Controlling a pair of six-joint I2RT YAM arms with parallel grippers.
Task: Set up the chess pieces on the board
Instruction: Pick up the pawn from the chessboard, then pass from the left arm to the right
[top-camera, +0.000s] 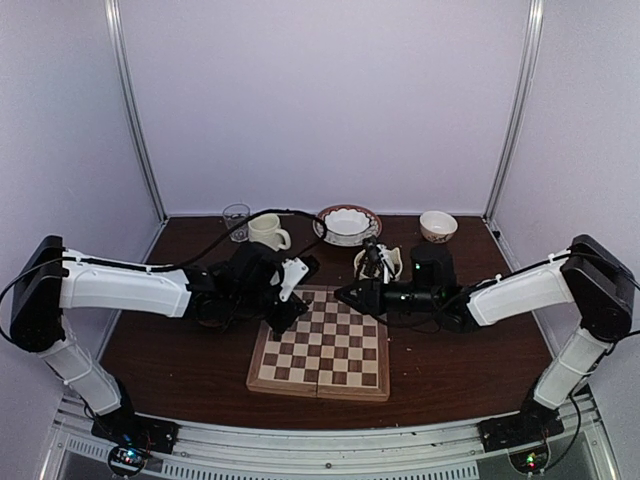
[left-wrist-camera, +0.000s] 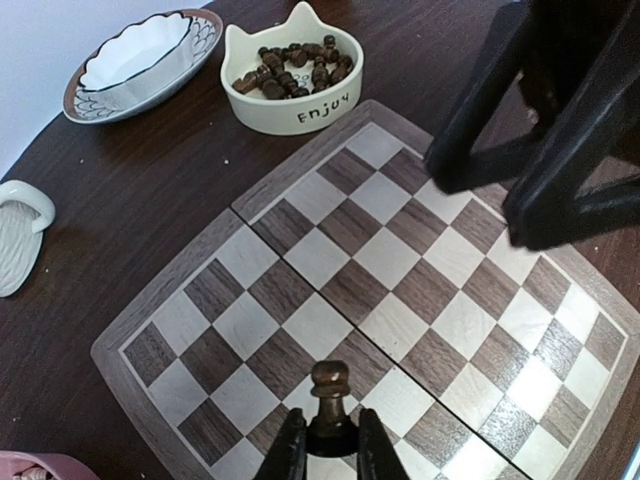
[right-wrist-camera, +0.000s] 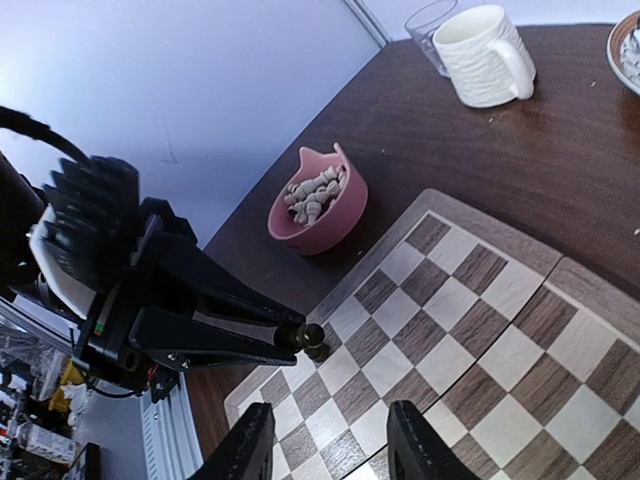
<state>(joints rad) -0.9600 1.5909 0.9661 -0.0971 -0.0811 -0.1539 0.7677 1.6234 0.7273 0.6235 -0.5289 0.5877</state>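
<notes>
- Top view: a dark brown, wood-grained worktop (top-camera: 170, 350) is enclosed by plain white walls (top-camera: 330, 100) and metal corner posts (top-camera: 135, 110).
- A square wooden folding board (top-camera: 320, 348), chequered in tan and dark brown inside a reddish border, lies flat at the middle of the worktop.
- The left gripper (top-camera: 281, 322) is seen over the board's far left corner, and the right gripper (top-camera: 343, 294) at the board's far edge.
- Along the back are lined a clear glass tumbler (top-camera: 236, 218), a ribbed white ceramic mug (top-camera: 268, 232), a scalloped bowl with a patterned rim (top-camera: 347, 224) and a small round bowl (top-camera: 438, 225).
- Left wrist view: a dark brown turned chess piece (left-wrist-camera: 330, 395) with a round knob is pinched upright by its lower body in the left jaws. It is held over squares near the border, and its base is clear of the board.
- A glossy cream cat-eared bowl (left-wrist-camera: 300, 115), lettered "Enjoy", stands just beyond the board's border and is filled with dark chess pieces (left-wrist-camera: 295, 68).
- Right wrist view: the right jaws are spread above the chequered squares, with nothing held between them.
- A pink cat-eared bowl (right-wrist-camera: 320, 230), heaped with pale cream chess pieces (right-wrist-camera: 315, 195), stands on the worktop near the board's corner.
</notes>
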